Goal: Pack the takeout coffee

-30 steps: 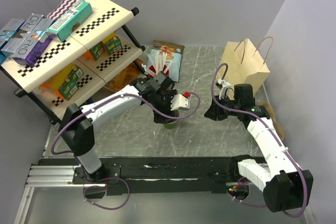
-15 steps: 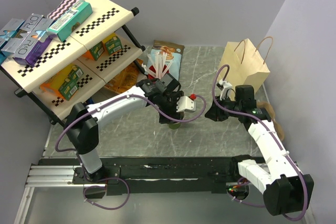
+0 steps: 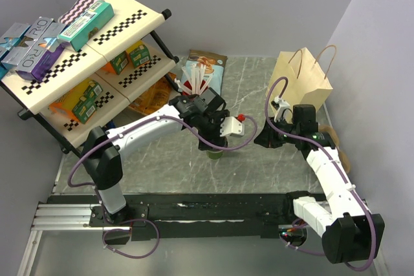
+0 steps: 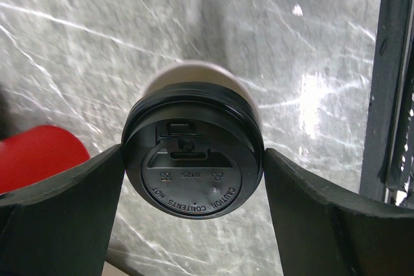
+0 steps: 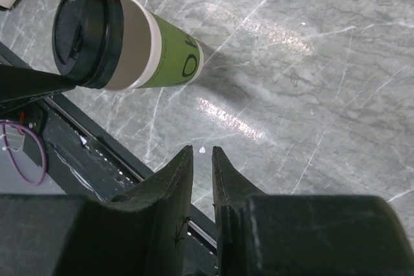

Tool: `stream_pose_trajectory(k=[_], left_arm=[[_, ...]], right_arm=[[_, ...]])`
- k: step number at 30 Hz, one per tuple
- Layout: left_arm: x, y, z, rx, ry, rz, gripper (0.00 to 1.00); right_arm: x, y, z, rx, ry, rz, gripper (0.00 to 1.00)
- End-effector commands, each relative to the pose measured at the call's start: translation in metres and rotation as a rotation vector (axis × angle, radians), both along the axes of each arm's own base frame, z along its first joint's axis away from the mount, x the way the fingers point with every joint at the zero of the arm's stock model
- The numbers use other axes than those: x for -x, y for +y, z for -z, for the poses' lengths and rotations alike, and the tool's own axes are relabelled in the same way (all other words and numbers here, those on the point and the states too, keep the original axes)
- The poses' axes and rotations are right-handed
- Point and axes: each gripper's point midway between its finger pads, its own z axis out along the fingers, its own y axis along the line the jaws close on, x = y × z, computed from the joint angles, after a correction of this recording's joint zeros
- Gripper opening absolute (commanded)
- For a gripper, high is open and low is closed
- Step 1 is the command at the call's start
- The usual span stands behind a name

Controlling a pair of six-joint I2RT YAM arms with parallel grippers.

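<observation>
At the far left a slanted shelf rack (image 3: pixel 97 63) with checkered edges stands against the pale lilac wall (image 3: pixel 259 4), with boxed snacks (image 3: pixel 39 46) stacked on its top tier and more cartons below. The table (image 3: pixel 162 166) is grey stone-patterned, veined in white and glossy enough to throw back glare. A black rail (image 3: pixel 194 210) runs along its near edge.

Near the middle of the table, the left gripper (image 4: pixel 194 156) reaches down over the takeout coffee (image 5: pixel 139 46). Its 2 fingers (image 4: pixel 71 205) press against opposite sides of the black lid, holding it just over the cup's open mouth. The green cup casts a shadow on the stone. Its base rests on the table. Behind it, toward the back wall, lies a blue snack bag (image 3: pixel 206 69).

To the right, the right gripper (image 5: pixel 202 153) hovers over bare stone, well apart from the cup. Its 2 fingers are drawn almost together, a thin slit between them and nothing in it. Beyond it, in the far right corner, a brown paper bag (image 3: pixel 303 81) stands upright with its handles up.
</observation>
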Motion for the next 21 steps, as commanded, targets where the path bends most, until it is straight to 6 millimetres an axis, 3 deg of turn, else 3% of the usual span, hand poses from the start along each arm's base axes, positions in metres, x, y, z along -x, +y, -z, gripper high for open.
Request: stream_pose_trajectory(k=[1, 15, 21], left_arm=[[-0.003, -0.013, -0.009, 0.017, -0.018, 0.027, 0.83], [0.000, -0.022, 0.005, -0.006, 0.005, 0.041, 0.86], [-0.001, -0.022, -0.007, 0.001, -0.009, 0.042, 0.85]], right_arm=[[-0.007, 0.000, -0.016, -0.028, -0.035, 0.016, 0.26], [-0.005, -0.004, -0.008, -0.028, -0.024, 0.037, 0.26], [-0.006, -0.006, -0.007, -0.024, -0.022, 0.042, 0.26]])
